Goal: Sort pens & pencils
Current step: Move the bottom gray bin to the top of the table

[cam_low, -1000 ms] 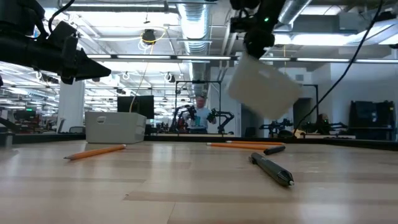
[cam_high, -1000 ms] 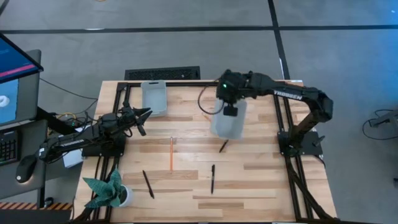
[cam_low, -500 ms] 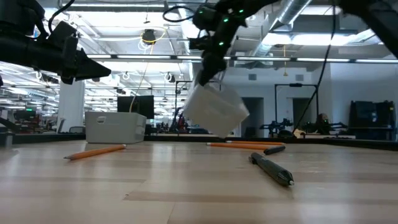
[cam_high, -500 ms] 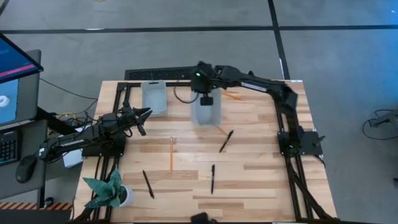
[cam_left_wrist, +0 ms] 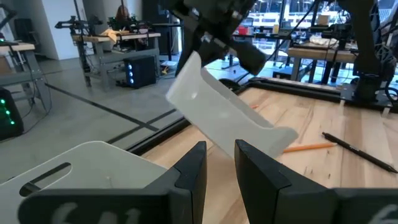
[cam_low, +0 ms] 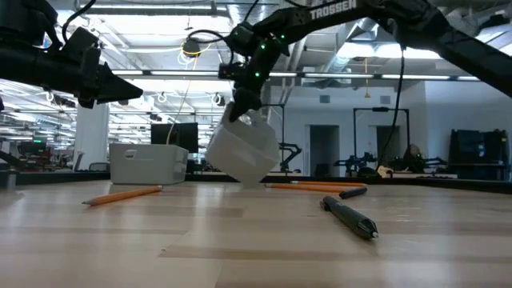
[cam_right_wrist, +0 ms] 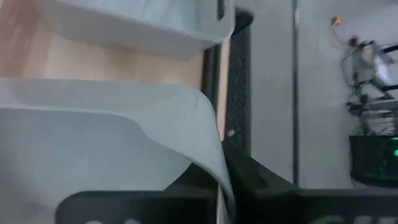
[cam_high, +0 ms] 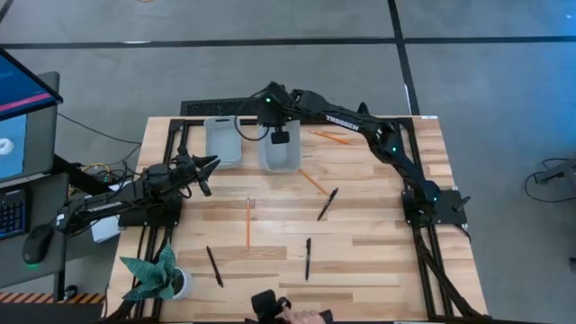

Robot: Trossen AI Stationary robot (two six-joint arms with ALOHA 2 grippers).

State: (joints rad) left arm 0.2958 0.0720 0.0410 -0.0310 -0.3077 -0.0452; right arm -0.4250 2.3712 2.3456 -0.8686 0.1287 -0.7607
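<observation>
At the near edge of the table (cam_high: 378,261), a green paper plant (cam_high: 155,274) sits in the left corner, and a dark object with part of a person's hand (cam_high: 297,316) shows at the lower edge of the high view. Just beyond lie two black pens (cam_high: 214,266), one near the plant and a second (cam_high: 308,258) further right. A third pen (cam_high: 328,203) lies slanted toward the middle of the table, with an orange pencil (cam_high: 247,222) lying lengthwise to its left. A second pencil (cam_high: 313,182) lies slanted just beyond the third pen, and a third pencil (cam_high: 332,138) rests near the far right of the table. The left hand (cam_high: 207,166) hangs over the left side of the table, its fingers (cam_left_wrist: 189,171) a small gap apart and holding nothing. The right arm reaches across from the right side to the far middle, where the right hand (cam_high: 280,138) is clamped on the rim of a pale plastic bin (cam_high: 279,151). In the low view this bin (cam_low: 242,150) hangs tilted, its lowest corner close to the table (whether it touches cannot be told). A second pale bin (cam_high: 223,140) stands flat on the table just to the left of the first, at the far edge. A dark keyboard (cam_high: 225,107) lies beyond the table frame.
</observation>
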